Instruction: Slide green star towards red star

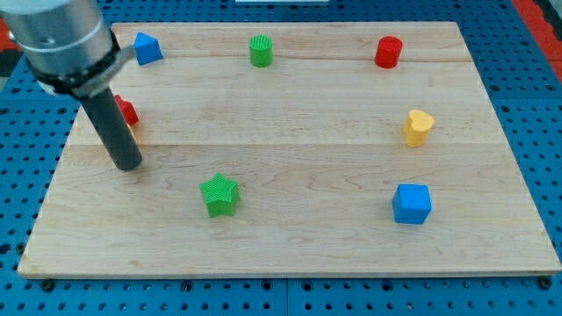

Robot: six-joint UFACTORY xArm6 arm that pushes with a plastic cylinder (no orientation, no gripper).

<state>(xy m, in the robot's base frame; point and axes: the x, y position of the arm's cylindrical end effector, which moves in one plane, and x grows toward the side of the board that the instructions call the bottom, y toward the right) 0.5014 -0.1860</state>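
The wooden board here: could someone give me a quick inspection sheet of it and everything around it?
Surface: wooden board, flat.
Job's things: green star at the view's lower left; red star at the left edge, partly hidden behind the rod.
Clutter: blue block, green cylinder, red cylinder, yellow block, blue cube.
Claw: none; my tip sits left of and above the green star, apart from it.
Cables: nothing seen.
Surroundings: blue perforated base.

The rod [105, 114] hides most of a yellow block [128, 111], so its shape is unclear.
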